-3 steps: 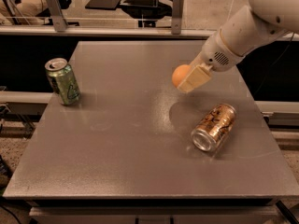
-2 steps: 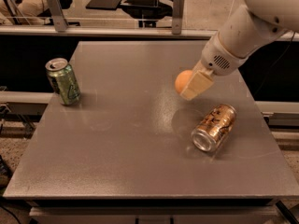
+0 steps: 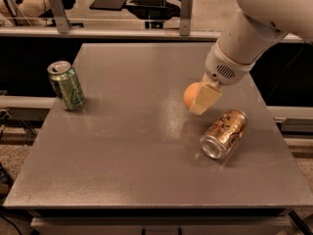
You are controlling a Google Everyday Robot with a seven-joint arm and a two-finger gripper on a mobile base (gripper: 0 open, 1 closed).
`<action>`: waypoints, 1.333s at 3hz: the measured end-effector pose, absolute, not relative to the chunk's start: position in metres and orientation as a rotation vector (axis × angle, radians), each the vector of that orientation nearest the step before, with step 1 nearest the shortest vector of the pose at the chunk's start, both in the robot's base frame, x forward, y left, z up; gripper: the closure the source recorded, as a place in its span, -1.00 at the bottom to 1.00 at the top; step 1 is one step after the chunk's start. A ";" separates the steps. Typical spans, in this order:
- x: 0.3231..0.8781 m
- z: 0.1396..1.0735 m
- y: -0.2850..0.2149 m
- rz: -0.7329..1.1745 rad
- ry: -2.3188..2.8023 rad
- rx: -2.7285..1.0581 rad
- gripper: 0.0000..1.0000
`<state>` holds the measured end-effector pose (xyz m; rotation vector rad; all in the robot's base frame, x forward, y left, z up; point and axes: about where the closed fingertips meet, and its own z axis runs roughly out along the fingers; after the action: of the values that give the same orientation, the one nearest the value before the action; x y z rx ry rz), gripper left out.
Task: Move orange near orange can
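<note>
Nearest me on the grey table (image 3: 122, 175) lies the orange can (image 3: 224, 133), tipped on its side with its silver end facing the front edge. Just beyond it, at about ten o'clock from the can, my gripper (image 3: 198, 102) grips the orange (image 3: 191, 94) — one pale finger (image 3: 205, 98) crosses the fruit's near side, and the fruit sits close to the can without touching it. Far off at nine o'clock a green can (image 3: 66, 85) stands upright near the table's edge — well apart from both.
</note>
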<state>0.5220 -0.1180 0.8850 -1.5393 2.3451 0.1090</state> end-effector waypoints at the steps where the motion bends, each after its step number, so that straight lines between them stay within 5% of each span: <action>1: 0.521 0.879 -0.114 0.107 2.370 -1.577 0.65; 4: 0.528 0.860 -0.115 -0.065 2.529 -1.610 -0.76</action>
<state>0.5276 -0.1155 0.8599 -1.6103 2.5288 -0.0647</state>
